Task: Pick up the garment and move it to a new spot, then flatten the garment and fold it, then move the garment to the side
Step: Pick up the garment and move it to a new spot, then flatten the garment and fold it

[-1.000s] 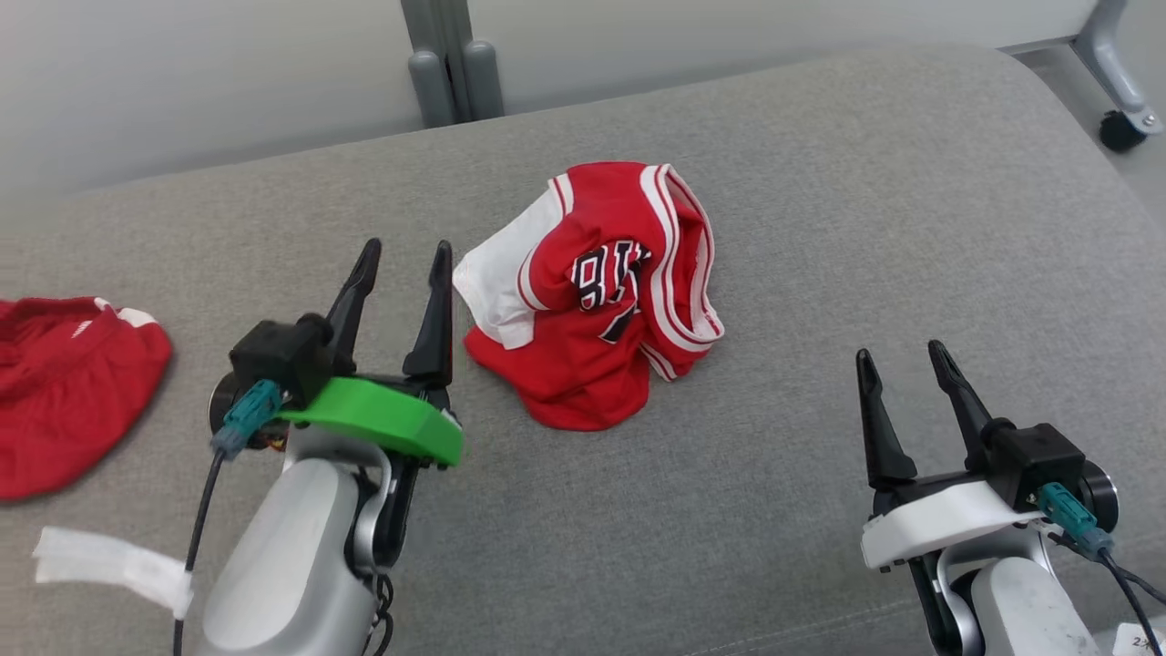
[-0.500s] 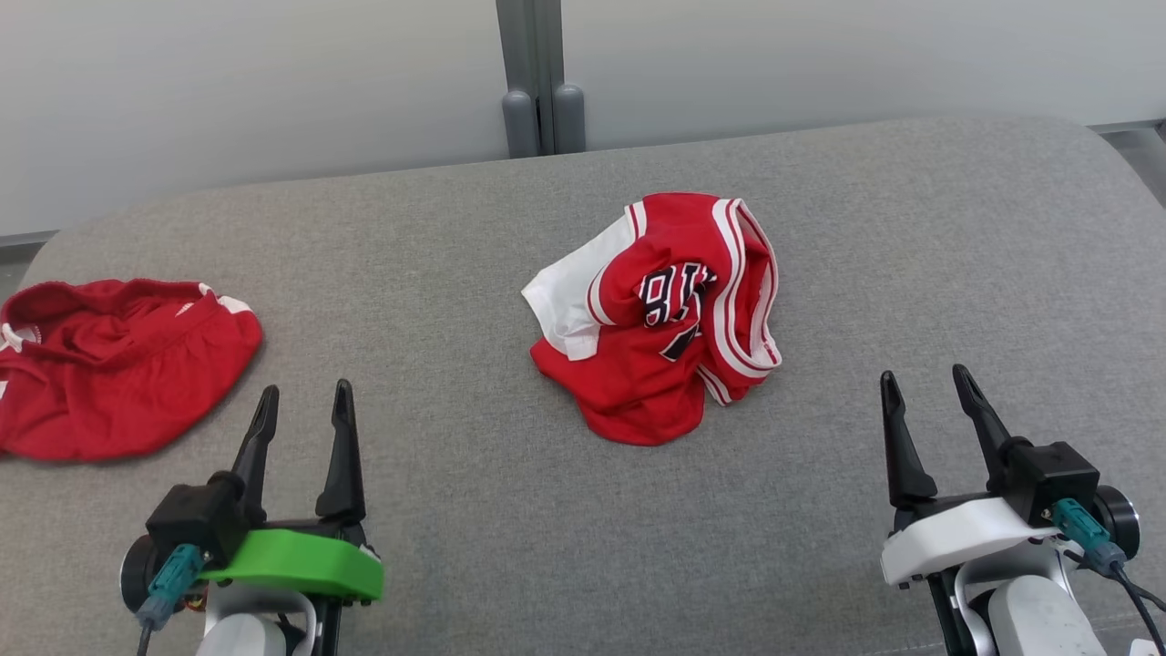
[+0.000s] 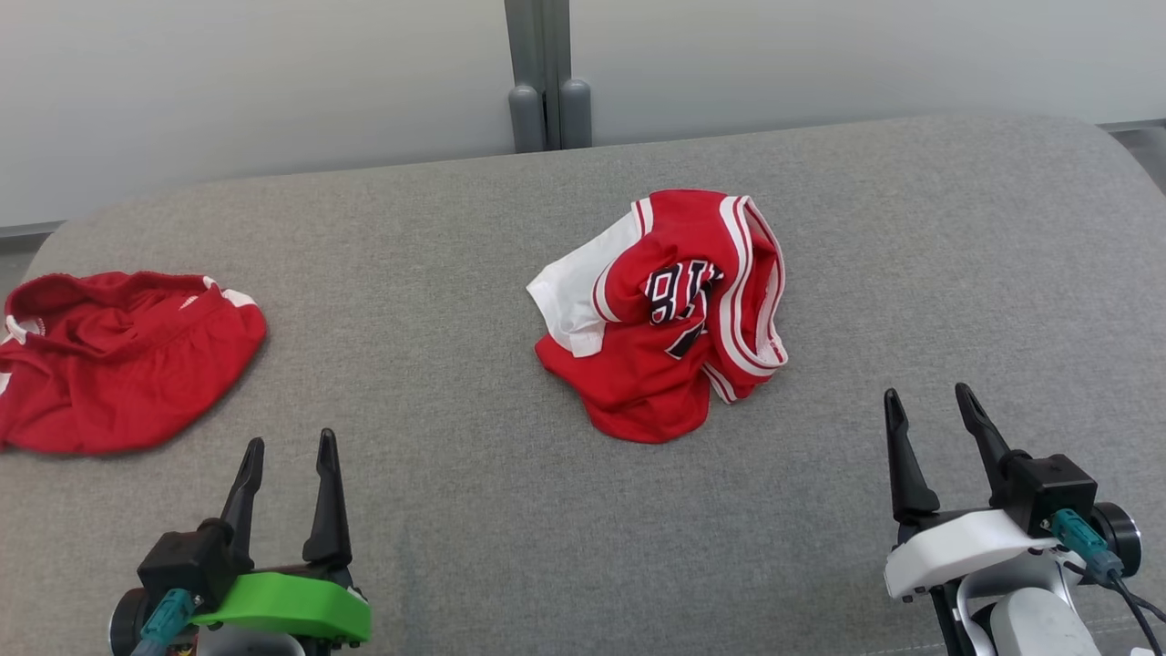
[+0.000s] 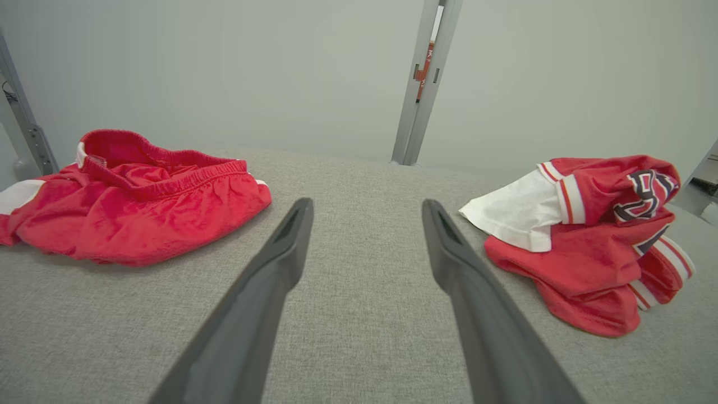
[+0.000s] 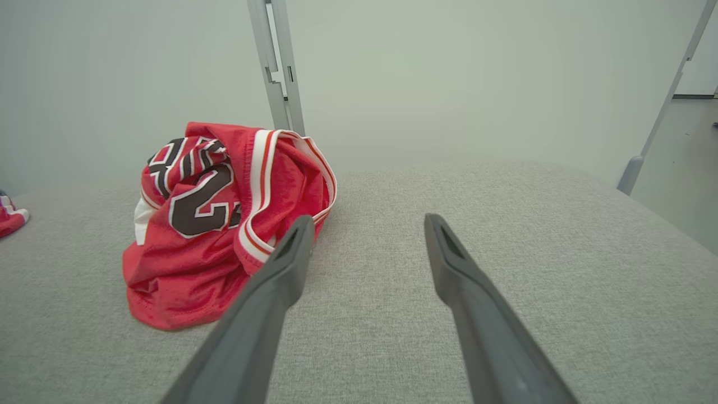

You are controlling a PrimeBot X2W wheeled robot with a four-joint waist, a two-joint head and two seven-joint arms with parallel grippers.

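Jersey [image 3: 665, 310] crumpled mid cushion [image 3: 410, 237], ungripped.
Left gripper [image 3: 290, 439] drawn back from beside it, now well apart; right gripper [image 3: 925, 392] near; both wide open, empty. Likely placed at new spot, flattening next.

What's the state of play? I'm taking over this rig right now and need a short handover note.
Left gripper: open, empty, above the grey cushion.
Right gripper: open, empty.
Jersey: crumpled mid-cushion, touched by neither gripper.
Red shorts: bunched at the cushion's left end.
Done: nothing flattened or folded yet.
To do: flatten the jersey, fold it, move it aside.
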